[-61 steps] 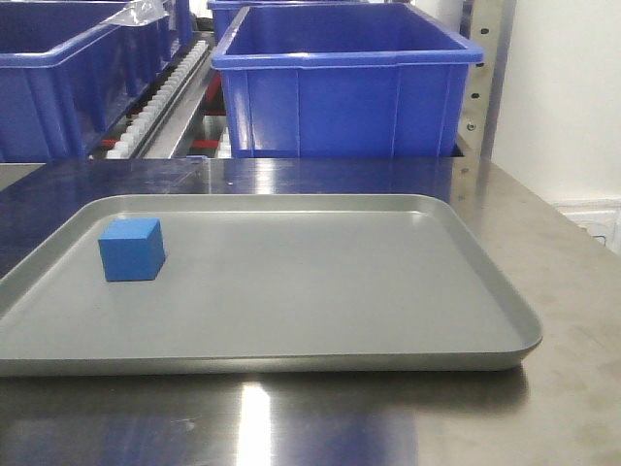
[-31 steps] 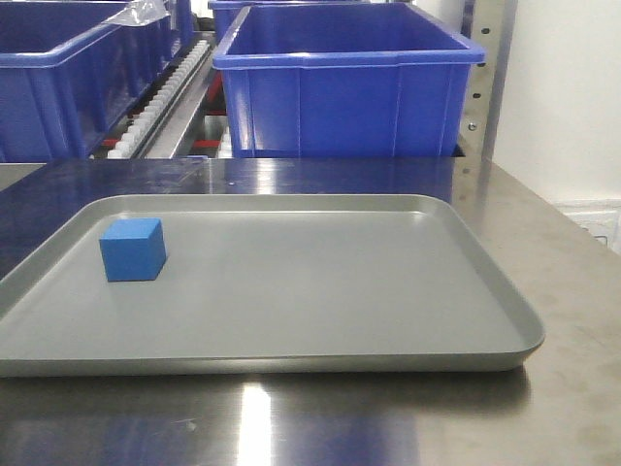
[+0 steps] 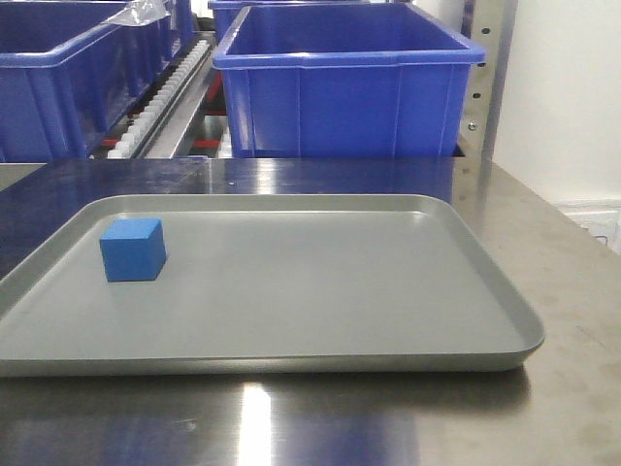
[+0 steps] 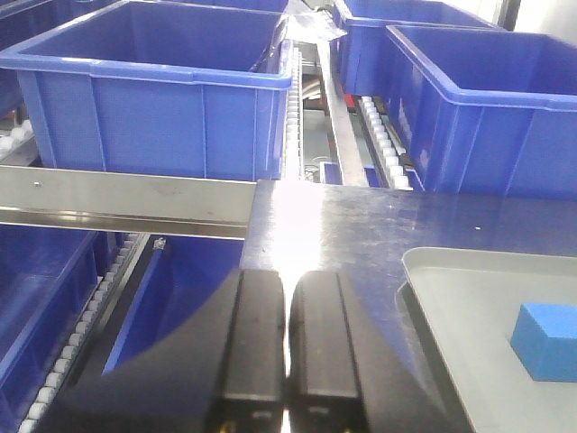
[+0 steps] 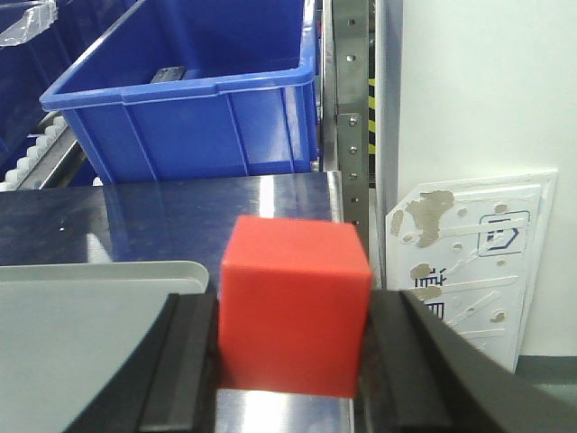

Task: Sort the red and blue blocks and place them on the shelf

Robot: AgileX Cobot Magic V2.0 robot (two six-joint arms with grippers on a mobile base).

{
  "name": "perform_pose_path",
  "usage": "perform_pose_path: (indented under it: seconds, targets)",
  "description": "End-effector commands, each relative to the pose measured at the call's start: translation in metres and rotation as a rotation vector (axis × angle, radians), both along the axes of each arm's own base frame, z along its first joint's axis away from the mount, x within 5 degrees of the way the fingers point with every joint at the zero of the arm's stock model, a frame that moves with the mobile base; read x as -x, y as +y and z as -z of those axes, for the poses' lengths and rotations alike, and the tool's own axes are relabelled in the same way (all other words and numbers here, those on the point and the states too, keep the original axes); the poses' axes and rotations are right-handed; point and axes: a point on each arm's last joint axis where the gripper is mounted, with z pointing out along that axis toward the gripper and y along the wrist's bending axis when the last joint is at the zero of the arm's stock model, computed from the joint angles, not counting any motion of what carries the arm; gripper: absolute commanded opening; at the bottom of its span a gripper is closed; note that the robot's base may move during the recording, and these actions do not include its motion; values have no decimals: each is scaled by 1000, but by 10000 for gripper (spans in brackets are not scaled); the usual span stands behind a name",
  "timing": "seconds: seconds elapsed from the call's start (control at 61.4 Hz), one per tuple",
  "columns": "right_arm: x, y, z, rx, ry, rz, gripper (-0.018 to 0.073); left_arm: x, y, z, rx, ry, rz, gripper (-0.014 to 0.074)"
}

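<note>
Right gripper (image 5: 295, 361) clamped on red block (image 5: 295, 307); left gripper (image 4: 287, 347) pinched together, empty. Mid-carry, probably. Next: lift toward shelf (image 3: 155, 107) at 12 o'clock.

**Desk:** What colours are on the tray?

**Photographer:** A solid blue block (image 3: 132, 249) sits near the left edge of the plain matte grey tray (image 3: 320, 282). The steel tabletop (image 3: 543, 223) is silvery and mirrors blue.

**Desk:** And the other cube?

**Photographer:** The red block (image 5: 293, 302) is plain-faced, set between the black fingers (image 5: 185, 370) of the right gripper (image 5: 293, 361). The left gripper (image 4: 288, 343) is black too. Behind are deep blue bins (image 3: 344, 83), a brushed-silver shelf (image 4: 117, 194) with white rollers (image 4: 382, 135), and a white wall (image 5: 478, 90).
</note>
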Motion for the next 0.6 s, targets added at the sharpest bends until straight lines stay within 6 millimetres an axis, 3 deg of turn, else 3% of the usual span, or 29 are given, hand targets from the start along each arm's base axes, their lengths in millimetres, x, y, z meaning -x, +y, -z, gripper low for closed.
perform_pose_path:
  seconds: [0.0,0.358,0.586]
  targets:
    - [0,-2,-17,-4,-106,21,91,0,0,0,13,-71,1,124]
    - [0,-2,-17,-4,-106,21,91,0,0,0,11,-55,2,124]
    - [0,-2,-17,-4,-106,21,91,5,-1,-28,34,-58,14,124]
